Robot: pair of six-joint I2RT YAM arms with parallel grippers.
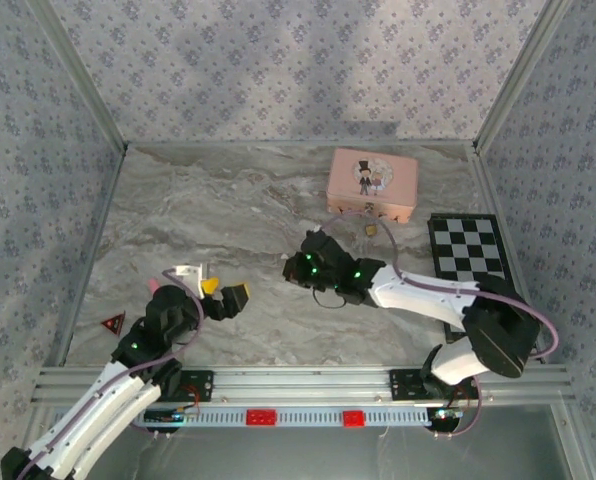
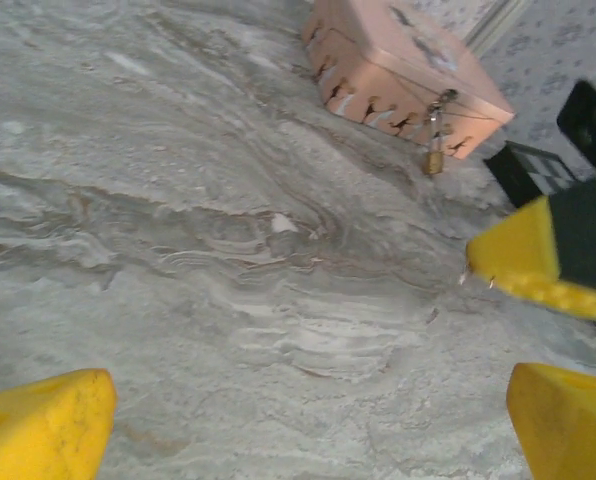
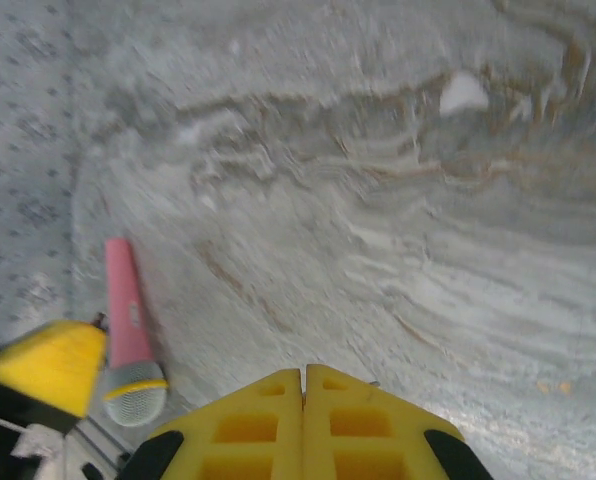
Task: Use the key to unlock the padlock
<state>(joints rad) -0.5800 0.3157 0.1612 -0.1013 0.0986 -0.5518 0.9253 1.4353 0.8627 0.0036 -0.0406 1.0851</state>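
Nearest, the left pincer (image 1: 226, 292) is spread wide over the marbled table (image 1: 228, 200); mid-table the right pincer (image 3: 304, 385) is pressed together — on what, if anything, I cannot tell; farther back the padlock (image 2: 434, 158) hangs at the front of the pink tin (image 1: 373, 182).

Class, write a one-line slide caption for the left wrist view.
Open left tool above the marble table; brass padlock hangs on the pink tin beyond.

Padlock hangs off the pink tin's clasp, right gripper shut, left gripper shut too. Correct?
No: the left gripper is open, fingers wide apart in the left wrist view. The padlock does hang from the clasp of the pink tin, and the right gripper is shut.
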